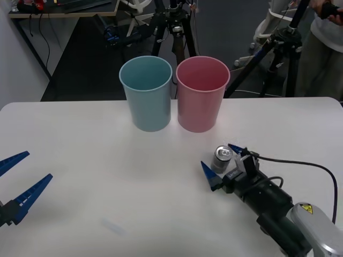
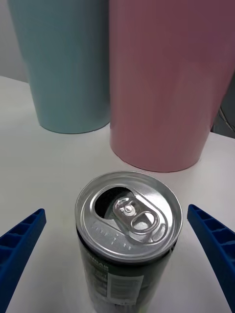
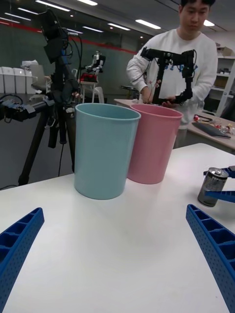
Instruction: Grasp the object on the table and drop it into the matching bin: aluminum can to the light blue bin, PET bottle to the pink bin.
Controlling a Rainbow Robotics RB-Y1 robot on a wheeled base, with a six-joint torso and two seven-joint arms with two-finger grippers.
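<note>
The table is plain white. One bin is pale blue, the other bin pink. The can has a silver top and a dark side with white print. Both grippers' fingers are blue and ribbed.

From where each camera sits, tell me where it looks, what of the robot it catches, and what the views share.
Front view: above the arms, looking down at the table; left gripper open at the left edge, right gripper open around the aluminum can.
Right wrist view: behind the can, facing both bins.
Left wrist view: high over the table, own fingers apart.
Shared: light blue bin, pink bin, can.
</note>
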